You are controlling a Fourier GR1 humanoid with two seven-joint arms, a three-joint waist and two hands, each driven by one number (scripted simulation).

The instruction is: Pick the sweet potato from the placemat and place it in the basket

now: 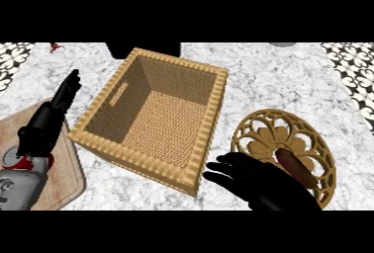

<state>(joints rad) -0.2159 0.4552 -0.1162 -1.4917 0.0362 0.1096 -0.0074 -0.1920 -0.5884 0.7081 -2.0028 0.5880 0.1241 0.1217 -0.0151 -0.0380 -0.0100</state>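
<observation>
A brown sweet potato (294,164) lies on the round, tan openwork placemat (266,131) at the right of the counter. My right hand (257,182) sits just left of the sweet potato, over the placemat's near left part, fingers spread and relaxed, holding nothing. Its lower part hides the near end of the sweet potato. The woven rectangular basket (157,116) stands in the middle, open and with nothing inside. My left hand (51,121) rests at the left with straight fingers pointing up, apart from the basket.
A wooden cutting board (70,173) lies under my left forearm at the lower left. A small red thing (55,47) sits at the far left back. Patterned tiles (350,64) border the marble counter on both sides.
</observation>
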